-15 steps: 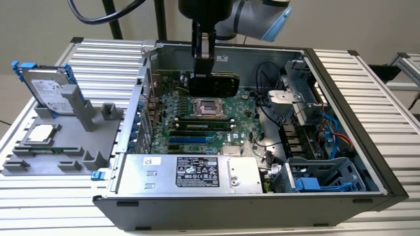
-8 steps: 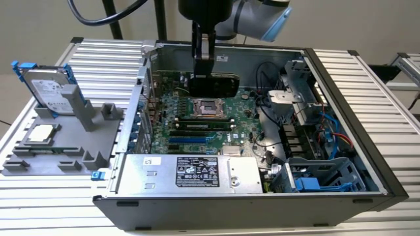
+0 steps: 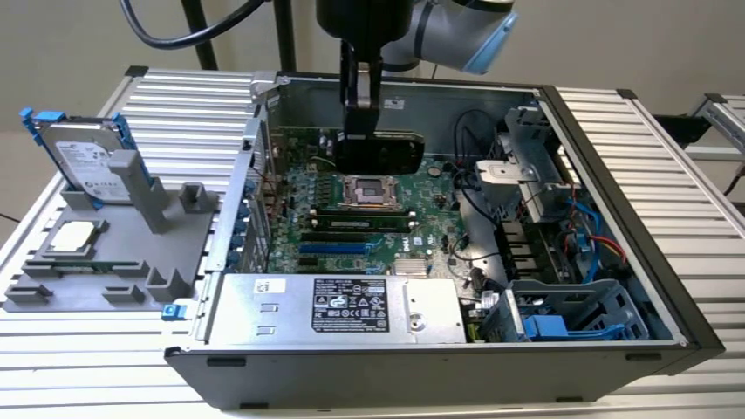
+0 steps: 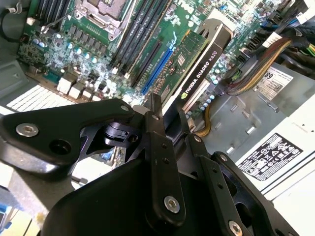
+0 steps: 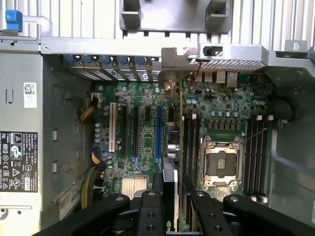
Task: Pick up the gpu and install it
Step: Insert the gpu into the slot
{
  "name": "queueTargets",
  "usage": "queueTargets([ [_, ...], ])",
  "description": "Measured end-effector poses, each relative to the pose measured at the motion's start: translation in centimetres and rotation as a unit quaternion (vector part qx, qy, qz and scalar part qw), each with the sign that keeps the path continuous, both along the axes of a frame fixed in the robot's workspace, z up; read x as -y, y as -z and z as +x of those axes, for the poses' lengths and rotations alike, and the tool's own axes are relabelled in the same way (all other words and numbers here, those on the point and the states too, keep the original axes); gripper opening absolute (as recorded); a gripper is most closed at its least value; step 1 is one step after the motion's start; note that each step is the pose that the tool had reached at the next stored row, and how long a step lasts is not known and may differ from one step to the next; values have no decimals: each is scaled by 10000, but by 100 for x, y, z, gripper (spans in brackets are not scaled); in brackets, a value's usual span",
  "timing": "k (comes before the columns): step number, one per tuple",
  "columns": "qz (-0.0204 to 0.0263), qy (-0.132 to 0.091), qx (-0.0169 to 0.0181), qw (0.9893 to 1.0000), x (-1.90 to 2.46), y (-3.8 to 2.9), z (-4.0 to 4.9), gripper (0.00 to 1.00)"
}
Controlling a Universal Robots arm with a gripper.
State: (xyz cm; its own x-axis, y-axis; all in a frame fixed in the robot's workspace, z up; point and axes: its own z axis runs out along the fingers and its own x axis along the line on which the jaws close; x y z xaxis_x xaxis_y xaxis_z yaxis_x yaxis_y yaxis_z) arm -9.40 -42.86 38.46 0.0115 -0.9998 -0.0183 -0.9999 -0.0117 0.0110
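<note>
The claw point(image 3: 358, 131) pinches the gpu point(image 3: 379, 151) tight and holds it in the air, in the upper middle of the exterior view, over the green board point(image 3: 437, 209) inside the grey metal case point(image 3: 407, 377). The gpu is flat and black. Its thin edge has white letters in the second wrist view.

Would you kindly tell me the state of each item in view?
gripper: shut on the gpu
gpu: held on edge above the motherboard, not in a slot
computer case: open, side panel off
CPU socket: looks empty
hard drive: standing on edge in the grey holder
CPU chip: lying flat on the holder
</note>
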Motion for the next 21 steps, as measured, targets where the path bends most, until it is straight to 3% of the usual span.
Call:
queueTargets([
  [21,0,12,2,10000,0,77,0,0],
])
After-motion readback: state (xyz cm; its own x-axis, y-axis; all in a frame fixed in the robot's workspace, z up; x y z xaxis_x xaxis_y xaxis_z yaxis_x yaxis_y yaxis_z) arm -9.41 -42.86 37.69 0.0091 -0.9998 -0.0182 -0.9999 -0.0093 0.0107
